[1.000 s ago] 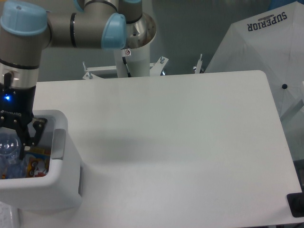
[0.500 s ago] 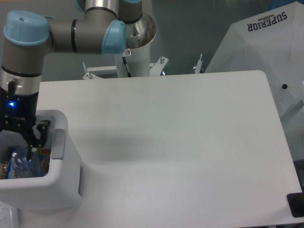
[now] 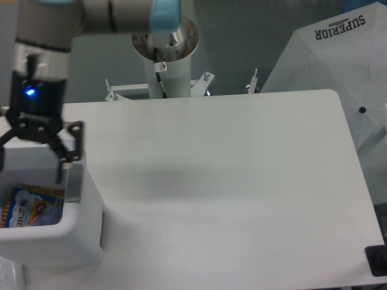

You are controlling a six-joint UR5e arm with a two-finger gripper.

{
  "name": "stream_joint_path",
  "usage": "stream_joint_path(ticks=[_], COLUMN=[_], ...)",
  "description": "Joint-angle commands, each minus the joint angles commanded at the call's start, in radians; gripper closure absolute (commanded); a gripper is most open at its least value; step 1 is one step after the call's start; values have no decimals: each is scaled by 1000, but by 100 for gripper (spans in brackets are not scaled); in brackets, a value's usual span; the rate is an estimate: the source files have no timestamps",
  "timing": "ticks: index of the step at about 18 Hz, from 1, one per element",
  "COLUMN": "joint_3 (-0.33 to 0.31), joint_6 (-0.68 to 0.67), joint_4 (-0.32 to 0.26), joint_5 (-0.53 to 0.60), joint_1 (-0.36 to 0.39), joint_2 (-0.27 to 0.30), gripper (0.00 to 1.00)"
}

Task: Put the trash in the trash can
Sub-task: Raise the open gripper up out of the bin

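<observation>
Hand [image 3: 30, 158]: we list it above the trash can [image 3: 78, 232], at the 9 o'clock edge of the frame, fingers spread apart, gripping nothing; one dark finger [image 3: 68, 145] hangs over the can's inner rim, its partner partly cut off at the frame edge

Trash can: we list it at 8 o'clock on the table [image 3: 230, 181], a boxy white bin with a grey panel [image 3: 74, 182] on the side toward 3 o'clock

Wrapper [image 3: 33, 206]: we see it lying inside the can, its colourful label facing up

Tissue wad: we cannot make it out

Arm [image 3: 42, 48]: we see a blue light on the wrist
</observation>
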Motion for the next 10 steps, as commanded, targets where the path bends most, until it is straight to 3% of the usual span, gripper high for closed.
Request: stream_joint_path(ticks=[2, 4, 7, 10], joint_3=[25, -1, -23, -24], joint_6=[76, 181, 363, 410], joint_4=[-9, -37, -83, -129], joint_5=[6, 17, 128, 164], joint_1=[35, 40, 38, 37], joint_2=[1, 6, 18, 21], gripper=[0, 0, 0, 0])
